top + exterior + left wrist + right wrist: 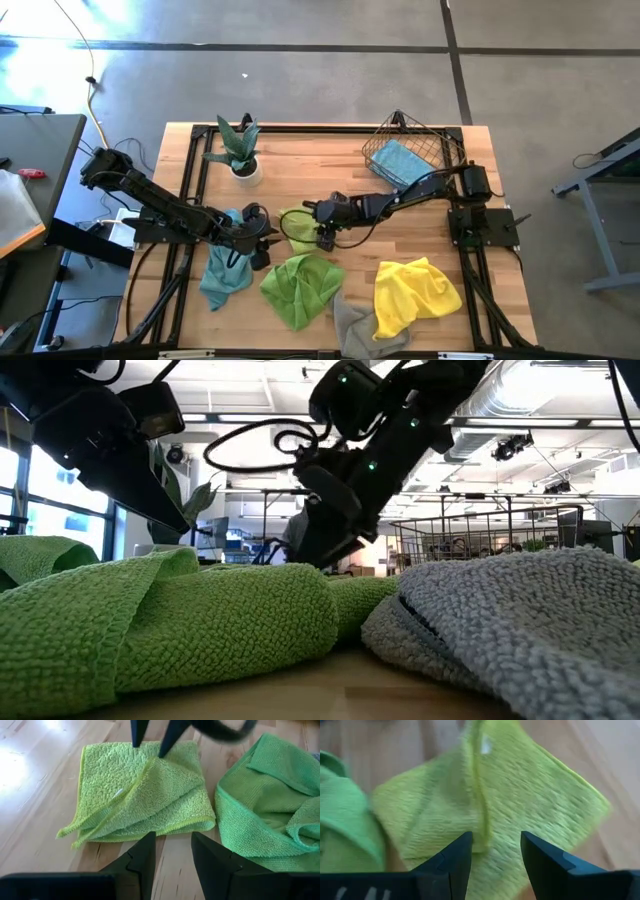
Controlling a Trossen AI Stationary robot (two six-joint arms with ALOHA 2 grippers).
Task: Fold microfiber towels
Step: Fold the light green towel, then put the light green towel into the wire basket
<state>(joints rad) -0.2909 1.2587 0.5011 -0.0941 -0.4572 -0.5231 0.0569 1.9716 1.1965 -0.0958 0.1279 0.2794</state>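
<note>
Two pincers open | left wrist: folded lime towel (145, 795) (low view hides it)

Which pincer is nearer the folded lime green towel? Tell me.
Right. The right pincer hangs open directly over the folded lime green towel, fingertips at its far edge. The left pincer sits open just beside the towel's near edge, not over it.

the folded lime green towel (145, 795) is looped, nubby microfiber cloth, matt, with a stitched edge. the grey towel (520, 625) shows the same coarse pile. the surface (300, 165) is pale wood, smooth with a faint sheen. the left gripper (172, 862) fingers look like matt dark plastic, though that is hard to judge. the basket (415, 150) is thin wire.
</note>
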